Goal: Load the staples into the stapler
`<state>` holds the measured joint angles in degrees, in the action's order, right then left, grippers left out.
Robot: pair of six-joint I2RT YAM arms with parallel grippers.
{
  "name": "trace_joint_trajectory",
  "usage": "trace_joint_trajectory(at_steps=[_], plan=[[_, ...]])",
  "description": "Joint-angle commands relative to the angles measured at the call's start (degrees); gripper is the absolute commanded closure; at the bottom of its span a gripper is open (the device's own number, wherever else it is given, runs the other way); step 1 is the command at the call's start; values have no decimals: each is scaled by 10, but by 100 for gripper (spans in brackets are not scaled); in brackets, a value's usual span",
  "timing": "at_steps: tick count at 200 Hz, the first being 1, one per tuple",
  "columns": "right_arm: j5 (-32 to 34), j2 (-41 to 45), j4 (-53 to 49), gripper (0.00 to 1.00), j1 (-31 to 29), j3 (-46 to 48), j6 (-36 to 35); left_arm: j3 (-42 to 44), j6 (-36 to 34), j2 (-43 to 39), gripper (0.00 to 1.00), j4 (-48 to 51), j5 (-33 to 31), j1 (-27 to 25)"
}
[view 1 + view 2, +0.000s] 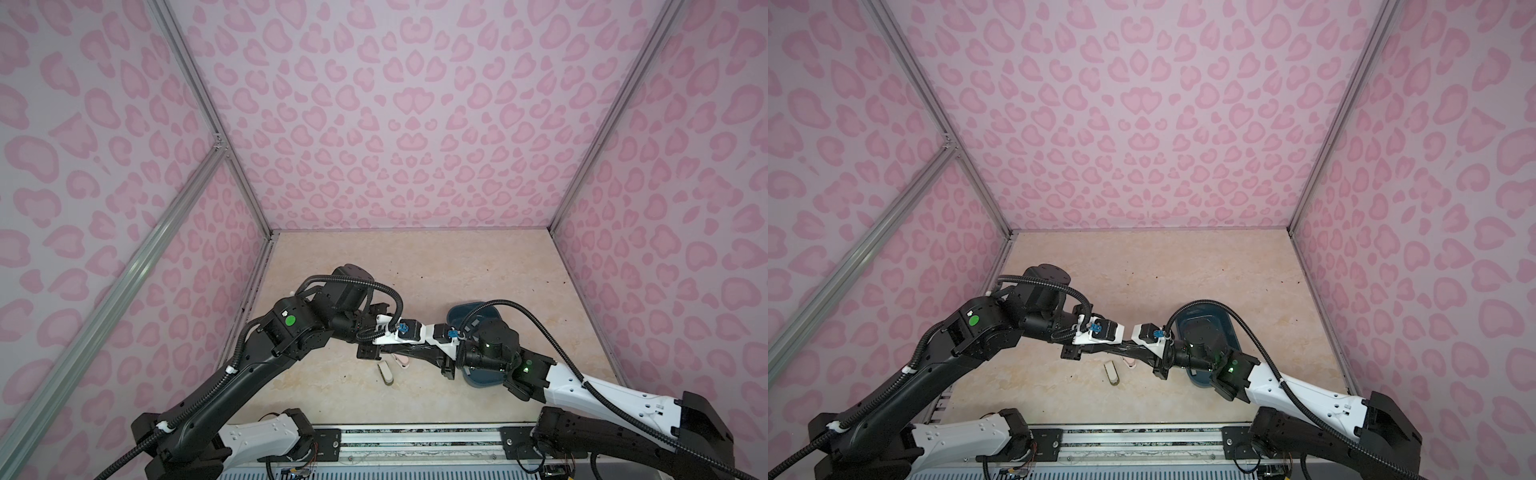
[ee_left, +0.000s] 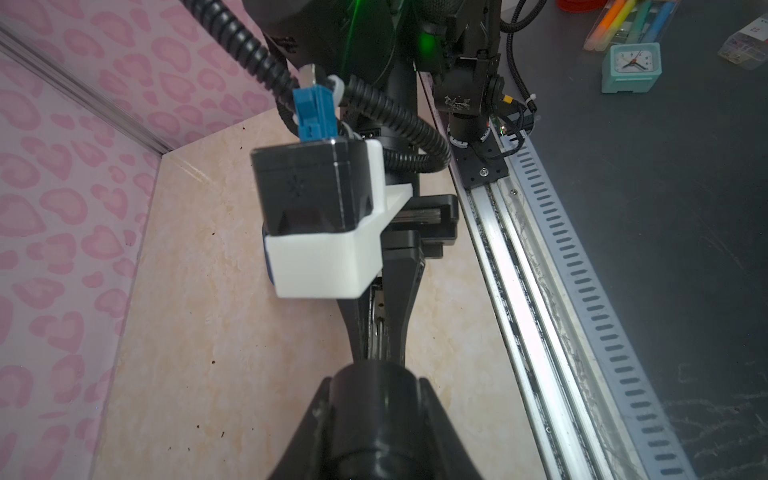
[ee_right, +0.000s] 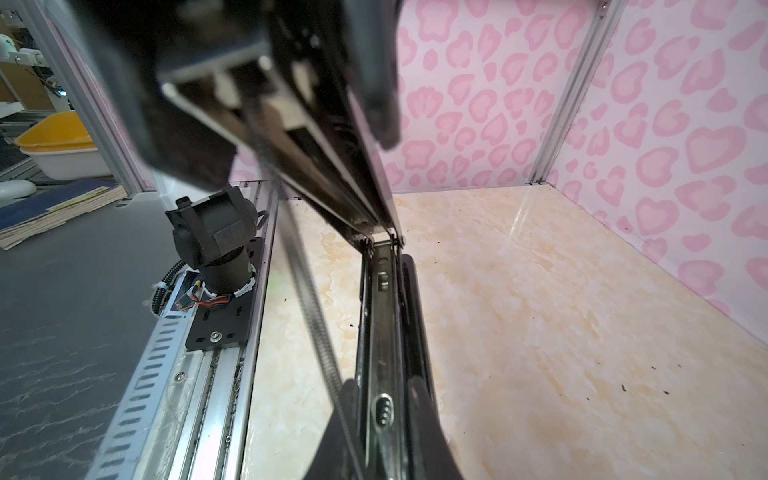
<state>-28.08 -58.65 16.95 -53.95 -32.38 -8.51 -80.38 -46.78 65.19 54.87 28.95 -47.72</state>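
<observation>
Right gripper, seen from its own wrist camera, is closed narrowly on the stapler, with one finger on each side of the bare metal channel. From the hinge, the black upper half of the stapler angles away, blurred, to the left gripper. That gripper is likewise clamped narrowly, on the rounded black end. The stapler thus stands open, held between the two grippers above the table. A thin spring runs stretched beside the open channel.

Both top views place this pairing near the middle of the table. The left gripper reaches in from 9 o'clock and the right gripper from 3 o'clock, so that they meet over the stapler.

Just beside the held stapler, at its 6 o'clock, a small pink stapler and a small cream stapler lie on the table, near each other. At 3 o'clock of the held stapler sits a dark blue tray, largely covered by the right arm.

The staples cannot be made out in any view. The inside of the tray is partly hidden, and whether the channel holds any cannot be told.
</observation>
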Motion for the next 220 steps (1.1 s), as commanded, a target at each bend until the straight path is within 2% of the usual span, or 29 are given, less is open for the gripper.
trace_joint_trajectory(at_steps=[1,32,43,68,97,135,220], plan=[[7,1,-17,91,0,-1,10,0,8,-14,96,-74,55,15],[2,14,-31,97,0,4,-6,21,29,-38,96,-98,73,51],[1,21,-31,100,1,10,-13,39,59,-51,96,-123,74,64],[-2,42,-25,100,1,26,-20,104,123,-91,96,-177,87,86],[-24,66,-9,100,1,46,-28,172,162,-152,96,-222,82,103],[-33,92,15,100,3,72,-35,222,184,-205,96,-237,51,116],[-43,118,56,100,16,100,-20,281,226,-273,97,-252,58,179]])
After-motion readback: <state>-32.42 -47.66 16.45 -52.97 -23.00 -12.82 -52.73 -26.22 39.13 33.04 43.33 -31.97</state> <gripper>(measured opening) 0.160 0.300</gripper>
